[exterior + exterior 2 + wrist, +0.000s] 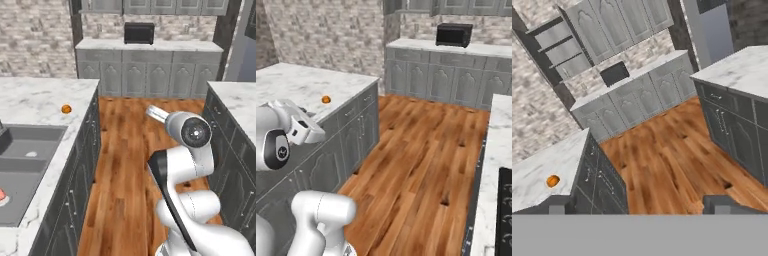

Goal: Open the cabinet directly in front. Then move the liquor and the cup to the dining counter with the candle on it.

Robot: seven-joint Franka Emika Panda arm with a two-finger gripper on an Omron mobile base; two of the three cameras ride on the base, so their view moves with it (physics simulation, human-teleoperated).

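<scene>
Small orange object [326, 99] on marble island counter [301, 85]; black microwave [454, 34] on far counter [456, 48]; wood floor [421, 165] between.

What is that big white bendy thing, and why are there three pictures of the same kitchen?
The white bendy thing is a robot arm in a computer-made kitchen. Two pictures come from cameras riding behind it, one on its left, one on its right. The third comes from a camera on its hand; the two small dark finger tips at the bottom are its jaws, apart and holding nothing. On the white grey-veined marble counter lies a small round orange thing, too small to name, beside a grey built-in sink. Far ahead, a black boxy oven sits under grey raised-panel wall cabinets.
</scene>
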